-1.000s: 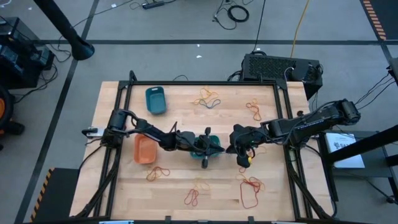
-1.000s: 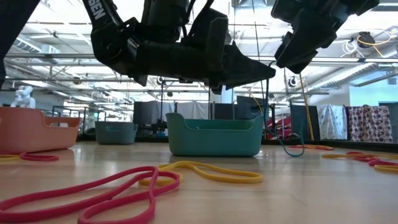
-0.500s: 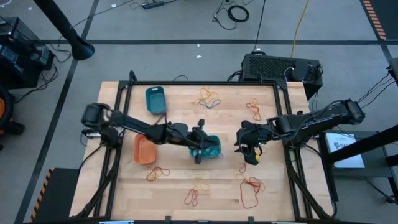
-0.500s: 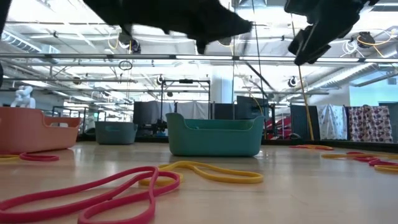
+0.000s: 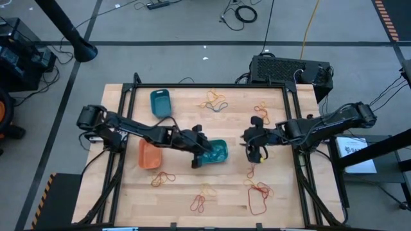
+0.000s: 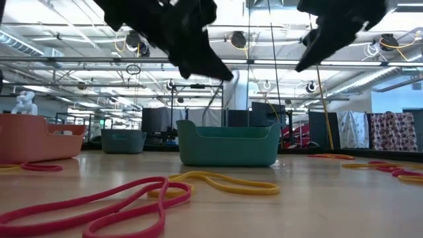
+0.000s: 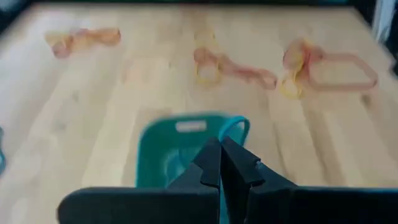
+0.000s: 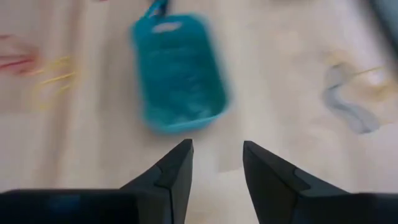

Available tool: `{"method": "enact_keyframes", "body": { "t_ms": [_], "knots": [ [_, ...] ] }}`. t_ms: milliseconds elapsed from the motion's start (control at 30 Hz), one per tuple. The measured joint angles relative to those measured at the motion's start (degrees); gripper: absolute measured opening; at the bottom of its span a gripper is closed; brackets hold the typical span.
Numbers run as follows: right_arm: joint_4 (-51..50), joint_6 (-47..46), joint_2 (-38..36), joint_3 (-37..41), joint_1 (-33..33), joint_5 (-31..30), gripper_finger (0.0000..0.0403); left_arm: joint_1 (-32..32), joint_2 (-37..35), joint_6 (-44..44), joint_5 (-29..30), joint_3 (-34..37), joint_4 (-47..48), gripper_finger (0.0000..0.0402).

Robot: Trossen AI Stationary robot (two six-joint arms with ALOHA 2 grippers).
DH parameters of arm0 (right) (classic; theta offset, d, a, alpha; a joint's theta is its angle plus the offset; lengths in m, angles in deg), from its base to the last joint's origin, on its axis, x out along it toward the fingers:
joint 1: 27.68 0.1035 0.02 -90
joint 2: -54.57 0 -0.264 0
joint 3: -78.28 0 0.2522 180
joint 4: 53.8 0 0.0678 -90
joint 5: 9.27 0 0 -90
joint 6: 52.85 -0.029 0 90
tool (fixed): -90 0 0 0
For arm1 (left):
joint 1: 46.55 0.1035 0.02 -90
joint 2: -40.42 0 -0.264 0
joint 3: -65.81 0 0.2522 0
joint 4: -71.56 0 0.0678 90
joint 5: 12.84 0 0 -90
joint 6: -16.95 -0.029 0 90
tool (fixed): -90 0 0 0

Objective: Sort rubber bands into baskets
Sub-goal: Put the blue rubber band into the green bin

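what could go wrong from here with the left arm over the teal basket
The left pincer is shut with a blue-green band looped at its tips, above the teal basket. The loop hangs near the basket's rim, so on release it may drape over the edge or land on the table. The band could also cling to the fingers and get dragged back out. The right pincer is open close by, so the arms might crowd each other.

Wooden table (image 5: 186, 192), three baskets (image 5: 215, 151), scattered rubber bands (image 5: 260, 197) lying on it
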Motion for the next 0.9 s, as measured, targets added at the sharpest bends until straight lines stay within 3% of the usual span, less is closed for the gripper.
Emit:
{"method": "enact_keyframes", "body": {
  "t_ms": [100, 400, 600, 900],
  "knots": [
    [0.3, 1.8, 0.0, 0.0, -0.1, -4.6, 0.0135, 0.0, 2.3, 0.0, 0.0, 0.0, 0.0, 0.0002],
    [0.3, -0.5, 0.0, 0.0, -0.1, -4.2, 0.0135, 0.3, 6.4, 0.0, 3.1, 0.0, -0.1, 0.0004],
    [0.1, -3.5, 0.0, 0.0, 0.0, -4.2, 0.0135, 0.5, 6.6, -0.1, 13.5, 0.0, -0.1, 0.0031],
    [-2.6, -4.6, 0.0, 0.0, 0.0, -4.2, 0.0135, 1.1, 6.6, -0.4, 4.6, 0.0, -0.1, 0.0083]
  ]
}}
